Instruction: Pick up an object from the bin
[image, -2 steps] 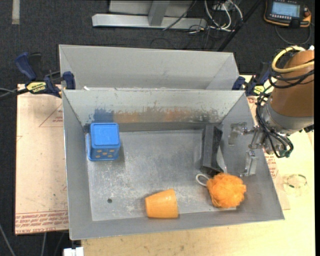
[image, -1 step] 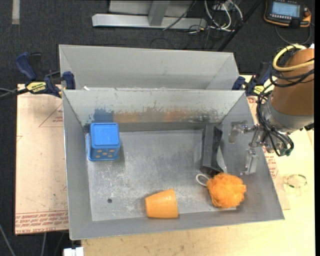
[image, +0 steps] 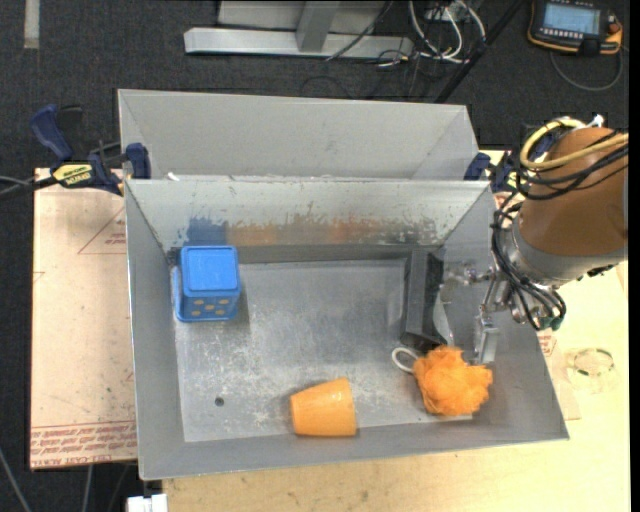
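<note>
My gripper (image: 455, 335) hangs low at the right side of the bin, open, with one dark finger (image: 420, 305) on the left and a metallic finger (image: 487, 338) on the right. Just below the fingertips, at the front right, lies a fluffy orange mesh pouf (image: 455, 383) with a white loop (image: 403, 358). Nothing shows between the fingers. An orange cup (image: 325, 408) lies on its side near the front wall, left of the pouf.
A blue cube with yellow dots (image: 209, 283) stands at the back left corner. The arm with its cables comes in over the bin's right rim. The sloped right wall is close behind the gripper.
</note>
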